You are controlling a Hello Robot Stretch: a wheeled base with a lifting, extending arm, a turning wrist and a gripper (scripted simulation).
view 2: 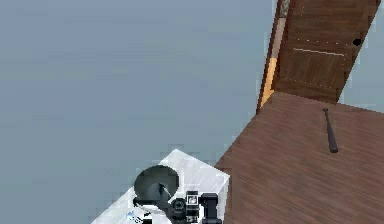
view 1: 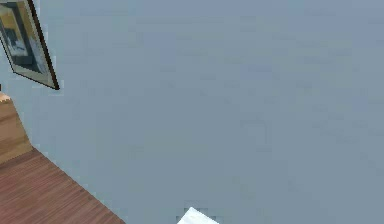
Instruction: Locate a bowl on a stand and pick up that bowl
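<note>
Leftward first, in the forward view, a framed picture (view 1: 27, 42) hung on the blue-grey wall (view 1: 220, 100), with pale wooden furniture (view 1: 10, 125) below it at the edge and a white corner (view 1: 196, 216) poking up from the bottom.

In the arm side view, the bowl (view 2: 157, 183) sat on the white stand (view 2: 200, 170), just left of the gripper (view 2: 178, 207) and slightly farther up the picture. It was a dark grey, round, smooth-sided thing with a thin paler line along its rim. Lower left of the gripper lay some small pale and dark bits (view 2: 138, 215), too small to name. The gripper's dark body showed at the bottom edge over the stand's top, with the bowl right at its far end on that surface, so I could not tell whether it held anything — nor whether it touched the bowl.

Right of the gripper stretched brown wooden floor (view 2: 290, 160). A dark slender stick-like object (view 2: 329, 130) lay on it, well apart, and beyond that stood a brown wooden door (view 2: 318, 45).
</note>
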